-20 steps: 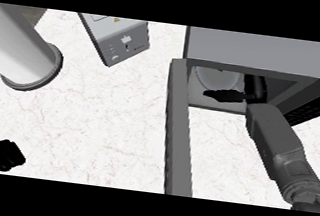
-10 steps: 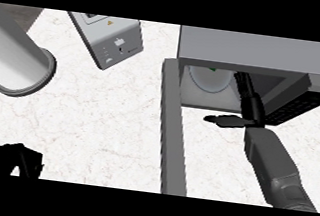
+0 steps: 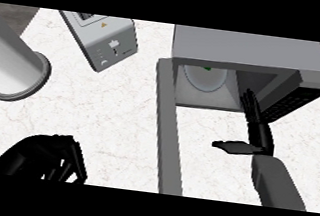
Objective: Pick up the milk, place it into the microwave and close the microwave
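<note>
Nearest to us, at the lower left edge, the left hand shows as a dark shape over the white marbled desk. We cannot tell whether it is spread or closed, and nothing shows in it.

At the lower right, the grey right forearm comes up from the bottom edge. The right hand is spread wide and holds nothing. Its fingers are straight and point away from us toward the microwave's opening, with the tips right at its front edge. Its thumb sticks out sideways to the left, toward the door.

Between the 2 hands stands the microwave door, swung fully open. We see it edge-on as a long grey bar running from the lower edge up to the left side of the cavity.

Farther back on the left, a large silvery cylinder stands upright near the desk's left edge. Beyond it, a small grey boxy appliance with a panel and a yellow warning mark sits at an angle, just left of the microwave.

Farthest is the microwave, its grey top facing us and its dark control panel at the right. Inside the open cavity is a pale oval with a small green mark at its far rim. We cannot tell whether this is the milk or only the turntable plate; nothing else in view looks like the milk.
</note>
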